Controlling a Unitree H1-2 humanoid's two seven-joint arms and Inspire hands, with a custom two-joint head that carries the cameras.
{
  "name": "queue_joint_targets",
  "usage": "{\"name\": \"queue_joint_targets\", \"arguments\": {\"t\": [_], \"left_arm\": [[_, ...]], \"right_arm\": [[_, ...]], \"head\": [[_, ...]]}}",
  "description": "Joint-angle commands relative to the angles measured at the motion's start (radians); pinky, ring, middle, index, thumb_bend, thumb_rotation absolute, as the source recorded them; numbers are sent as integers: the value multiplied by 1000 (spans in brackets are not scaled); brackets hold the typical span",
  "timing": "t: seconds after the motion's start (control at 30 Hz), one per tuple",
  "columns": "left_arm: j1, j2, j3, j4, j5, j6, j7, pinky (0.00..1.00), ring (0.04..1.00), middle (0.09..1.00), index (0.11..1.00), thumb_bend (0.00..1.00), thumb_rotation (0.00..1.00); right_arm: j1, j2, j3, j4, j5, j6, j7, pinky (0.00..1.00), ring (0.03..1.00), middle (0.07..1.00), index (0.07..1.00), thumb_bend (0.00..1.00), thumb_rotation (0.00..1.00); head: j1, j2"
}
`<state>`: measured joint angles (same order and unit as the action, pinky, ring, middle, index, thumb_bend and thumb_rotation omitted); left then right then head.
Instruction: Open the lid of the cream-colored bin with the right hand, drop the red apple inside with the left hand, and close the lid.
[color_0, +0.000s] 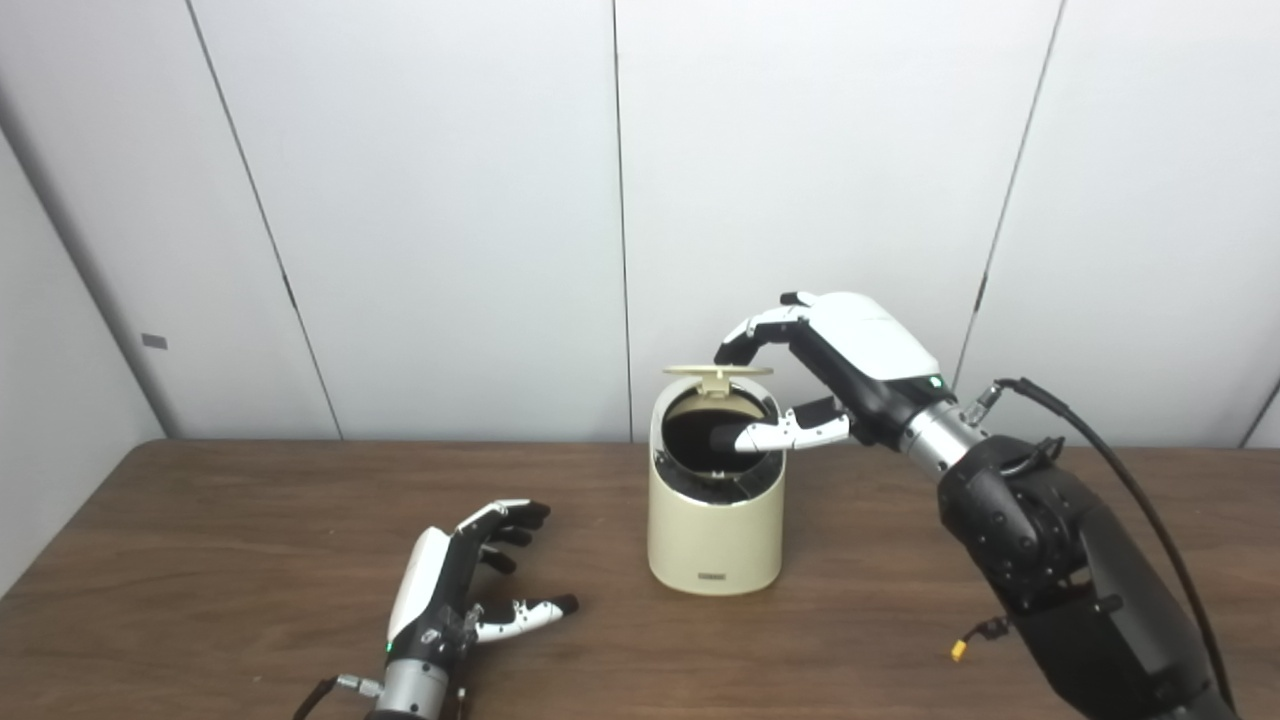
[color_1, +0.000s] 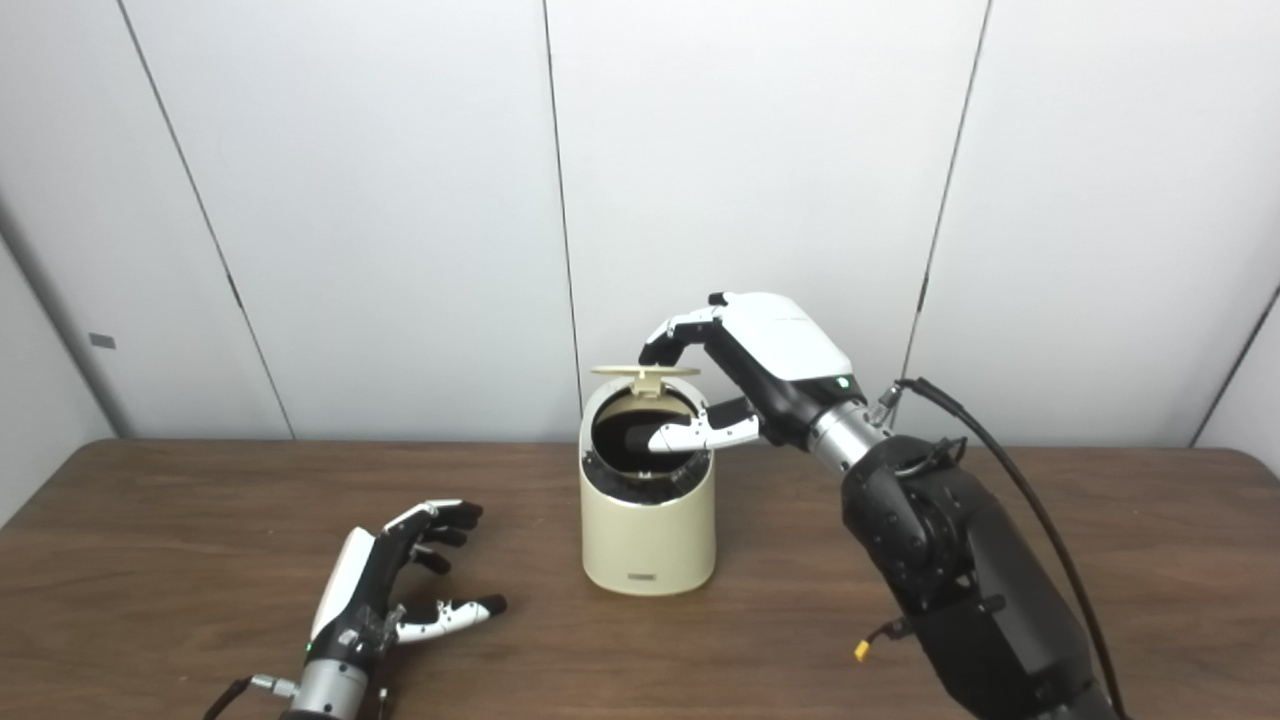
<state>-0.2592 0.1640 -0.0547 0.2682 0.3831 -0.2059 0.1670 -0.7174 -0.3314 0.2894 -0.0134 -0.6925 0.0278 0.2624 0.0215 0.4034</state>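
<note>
- The wall (color_0: 450, 200) of pale panels with thin dark seams fills the upper half of both views, from nine o'clock round to three o'clock.
- The surface (color_0: 250, 500), dark brown wood grain, spans the lower half and carries everything else.
- The right arm (color_0: 1060, 570), black with a cable looping along it, comes up from five o'clock and slants toward the centre.
- The cream-colored bin (color_0: 715, 530) stands upright near the middle of the surface, at about six o'clock from the picture's centre, its rounded body resting flat on the wood.
- The right hand (color_0: 850, 365) hangs over the bin from its three o'clock side, fingers (color_0: 745, 340) curled down at the raised lid and the thumb (color_0: 775, 435) reaching across the dark opening; whether the fingertips touch the lid cannot be told. It holds nothing that can be seen.
- The left hand (color_0: 465, 580) lies low on the surface at seven o'clock, well apart from the bin, fingers spread and loosely bent, wide and holding nothing.
- The lid (color_0: 717, 372) stands tipped up at the bin's twelve o'clock edge, seen almost edge-on, so the mouth is uncovered and its inside looks dark.
- The red apple cannot be seen in either view.
</note>
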Motion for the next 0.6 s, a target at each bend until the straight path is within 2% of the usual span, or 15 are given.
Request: {"name": "queue_joint_targets", "arguments": {"t": [0.0,0.13,0.3,0.57], "left_arm": [[12,-16,1,0,-18,-25,15,551,684,719,716,760,0],[12,-16,3,-1,-21,-27,14,549,690,727,724,755,0],[13,-19,4,-4,-18,-28,16,539,684,727,724,757,0],[12,-16,0,-8,0,-19,19,551,693,728,725,757,0]], "right_arm": [[-24,-9,-9,-41,8,-33,-12,944,799,627,626,578,520],[-11,-10,-5,-27,19,-82,-30,937,786,603,610,575,466],[10,-3,3,-36,-1,-99,-25,913,782,613,614,598,523],[20,14,10,-27,2,-116,-32,884,783,612,610,602,497]], "head": [[1,1],[4,6],[6,7],[10,8]]}}
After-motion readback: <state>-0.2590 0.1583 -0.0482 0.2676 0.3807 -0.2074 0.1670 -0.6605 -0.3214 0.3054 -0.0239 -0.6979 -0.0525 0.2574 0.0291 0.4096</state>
